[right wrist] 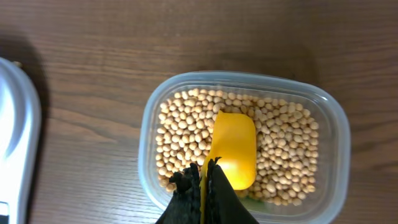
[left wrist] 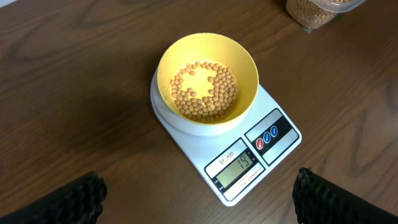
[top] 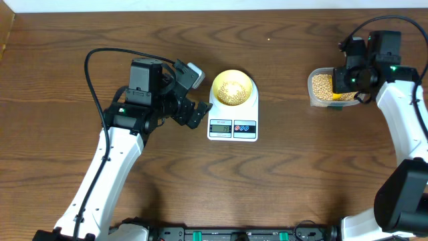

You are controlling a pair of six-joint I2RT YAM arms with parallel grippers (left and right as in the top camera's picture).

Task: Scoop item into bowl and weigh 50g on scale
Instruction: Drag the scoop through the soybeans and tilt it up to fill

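Observation:
A pale yellow bowl (top: 233,88) holding a thin layer of tan beans (left wrist: 205,91) stands on the white scale (top: 233,124); in the left wrist view the bowl (left wrist: 207,118) sits on the scale (left wrist: 277,124), whose display (left wrist: 239,168) reads 19. My left gripper (top: 189,110) is open and empty, just left of the scale. My right gripper (right wrist: 205,180) is shut on the handle of a yellow scoop (right wrist: 235,149), whose empty blade lies over the beans (right wrist: 286,149) in a clear plastic tub (right wrist: 336,130) at the far right (top: 315,99).
The brown wooden table (top: 294,167) carries the scale in the middle and the tub on the right. The corner of the scale shows at the left edge of the right wrist view (right wrist: 15,137).

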